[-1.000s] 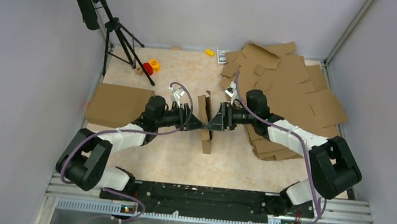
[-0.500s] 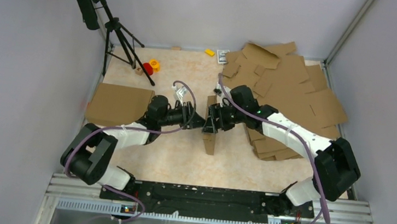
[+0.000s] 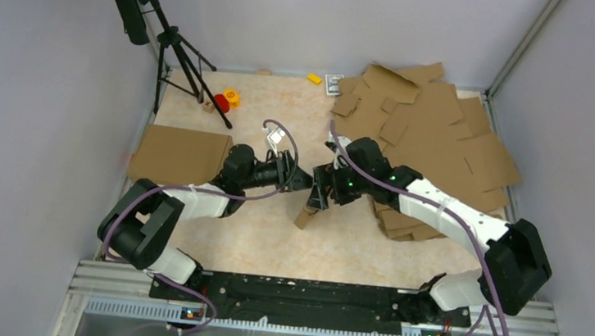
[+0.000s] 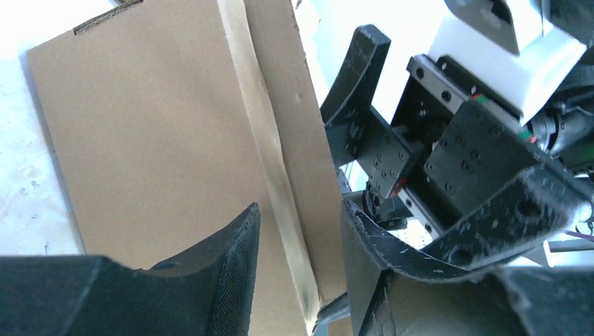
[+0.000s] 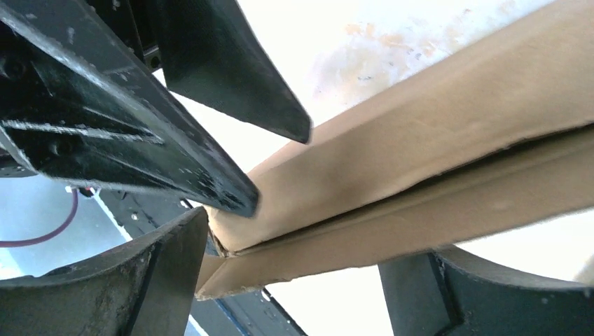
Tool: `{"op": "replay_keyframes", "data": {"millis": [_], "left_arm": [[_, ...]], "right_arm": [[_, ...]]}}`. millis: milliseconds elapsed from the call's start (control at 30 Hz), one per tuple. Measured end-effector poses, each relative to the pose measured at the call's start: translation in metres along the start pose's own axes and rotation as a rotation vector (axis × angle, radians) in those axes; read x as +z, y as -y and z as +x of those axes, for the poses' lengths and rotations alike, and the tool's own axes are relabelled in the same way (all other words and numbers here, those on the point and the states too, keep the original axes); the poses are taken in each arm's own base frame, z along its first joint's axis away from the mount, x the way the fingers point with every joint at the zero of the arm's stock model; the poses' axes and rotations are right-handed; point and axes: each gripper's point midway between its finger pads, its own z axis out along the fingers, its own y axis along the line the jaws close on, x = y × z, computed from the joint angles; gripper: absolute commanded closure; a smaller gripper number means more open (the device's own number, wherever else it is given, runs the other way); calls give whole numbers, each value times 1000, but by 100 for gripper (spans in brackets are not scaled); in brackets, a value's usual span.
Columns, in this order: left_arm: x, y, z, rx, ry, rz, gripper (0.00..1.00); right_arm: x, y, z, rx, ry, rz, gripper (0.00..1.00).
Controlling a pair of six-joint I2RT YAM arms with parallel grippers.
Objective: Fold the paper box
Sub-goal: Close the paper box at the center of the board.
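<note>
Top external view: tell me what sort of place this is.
Probably a robotics lab test cell: a table boxed in by plain grey panels, a tripod standing in the back left corner, and a pile of cardboard blanks at the right.

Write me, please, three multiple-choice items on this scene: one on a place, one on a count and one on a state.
1. Where on the table does the pile of loose cardboard blanks lie? A far right; B near left; C centre.
2. How many grippers meet at the paper box? A none; B one; C two.
3. How is the paper box? A flat and unfolded; B folded over along a crease; C torn in two.
Answers:
1 A: the top view shows the pile by the far right corner.
2 C: the left gripper and the right gripper both reach it at the centre.
3 B: the right wrist view shows two layers meeting at a fold.
</note>
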Motion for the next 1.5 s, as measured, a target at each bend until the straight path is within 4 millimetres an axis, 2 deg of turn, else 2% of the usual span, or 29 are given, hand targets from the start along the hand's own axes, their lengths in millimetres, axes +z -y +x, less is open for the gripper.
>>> {"op": "replay_keyframes", "data": {"millis": [67,167,333,533,733,800,900,1000,1133,1267,1333,1500], "left_arm": [[1,0,1,-3,-4,3,52],[2,-3,5,-14,-13,-1,52],[1,-23,15,-48,-16,-42,57],[4,-47,32,-100,-55,-76,59],[10,-60,51,-130,-107,-89,59],[11,-59,55,-128,-122,-83,59],[15,-54,57,-110,-132,-69,58],[15,-52,57,-90,-137,-65,55],[5,-40,44,-50,-121,-51,49],[-19,-27,10,61,-34,-67,33],[-33,-22,-7,134,14,-88,30],[-48,-22,-23,290,62,-107,23]], "right_arm": [[-6,3,1,40,35,-17,12],[-13,20,-6,122,91,0,12],[-13,40,-10,284,160,11,12],[-8,41,-14,372,172,3,20],[0,53,-8,379,148,58,32],[1,58,-4,375,131,88,35],[1,64,-2,349,111,126,51],[-3,67,-2,308,99,147,56],[-11,68,-6,205,70,168,59],[-18,64,-16,70,24,147,63],[-19,58,-16,5,-7,110,66],[-26,46,-12,-138,-64,27,68]]}}
